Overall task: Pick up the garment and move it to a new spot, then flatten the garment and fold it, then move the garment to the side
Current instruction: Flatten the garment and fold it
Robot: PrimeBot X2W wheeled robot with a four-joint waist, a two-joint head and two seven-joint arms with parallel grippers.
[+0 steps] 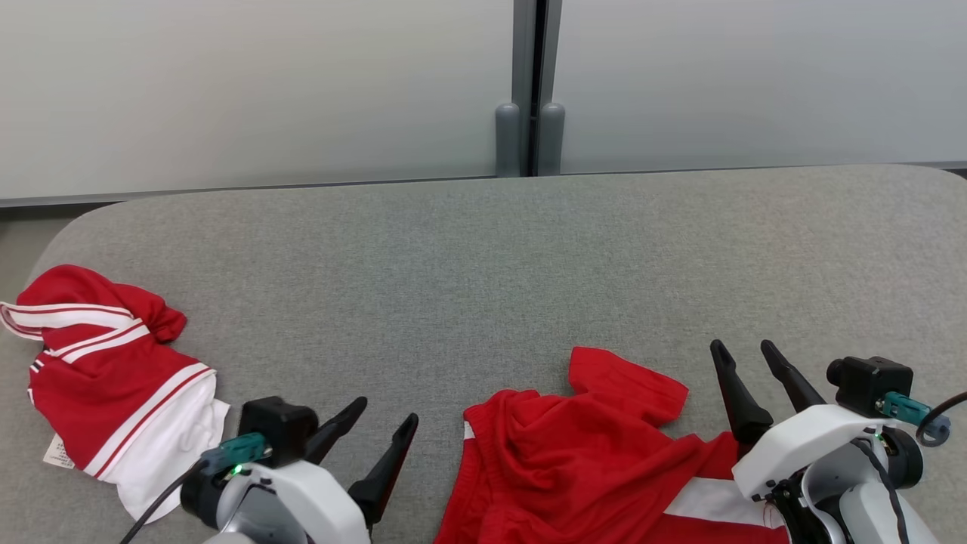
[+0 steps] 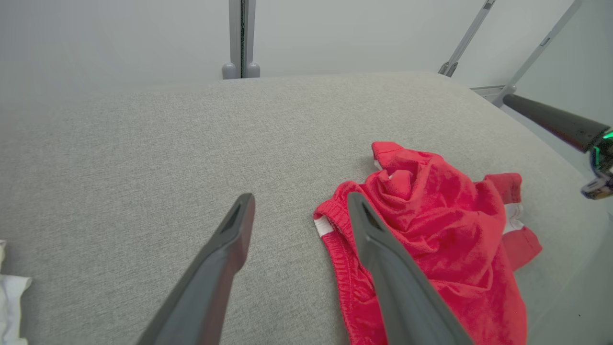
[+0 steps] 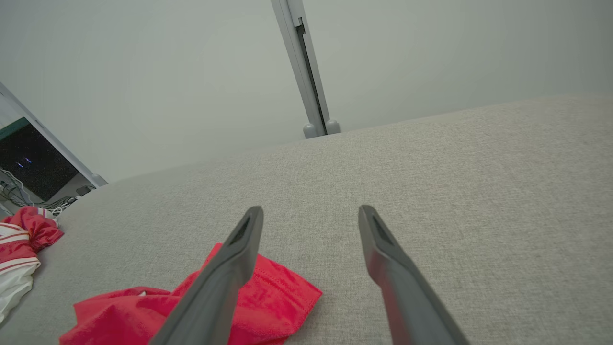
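A crumpled red garment point(image 1: 574, 453) with a white band lies on the grey fabric table point(image 1: 483, 249) near its front edge, between my two arms. My left gripper point(image 1: 385, 412) stands open just left of it with nothing between its fingers. In the left wrist view the garment point(image 2: 431, 215) bunches up beside and behind the right finger of the left gripper point(image 2: 300, 196). My right gripper point(image 1: 744, 347) is open over the garment's right end. In the right wrist view the right gripper point(image 3: 311, 209) is empty, and a red corner of the garment point(image 3: 278, 292) lies under its left finger.
A second red garment with white stripes point(image 1: 106, 378) lies bunched at the table's left edge, also seen as a striped heap point(image 3: 19, 239) in the right wrist view. A pale partition wall with a grey post point(image 1: 529, 136) runs behind the table. A dark finger of the other arm point(image 2: 550, 120) shows at right.
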